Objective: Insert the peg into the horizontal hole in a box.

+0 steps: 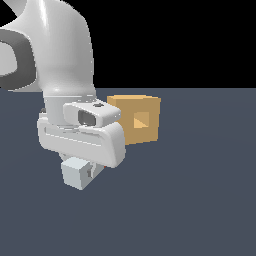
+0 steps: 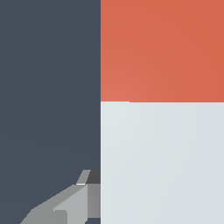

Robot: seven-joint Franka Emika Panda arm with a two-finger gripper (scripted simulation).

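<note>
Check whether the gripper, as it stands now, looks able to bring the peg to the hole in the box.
Probably yes. The gripper appears to grip the peg, and bare floor lies between it and the box. The hole shows unblocked. Whether the peg lines up with it cannot be told.

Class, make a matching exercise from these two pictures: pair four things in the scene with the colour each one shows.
Things:
1. cube-shaped box with a square hole
2. far end of the square-section peg
3. floor
4. robot gripper

Colours:
A. dark blue-grey
B. white
C. tan-orange
D. red-orange

Pairs: 1-C, 2-D, 3-A, 4-B
</note>
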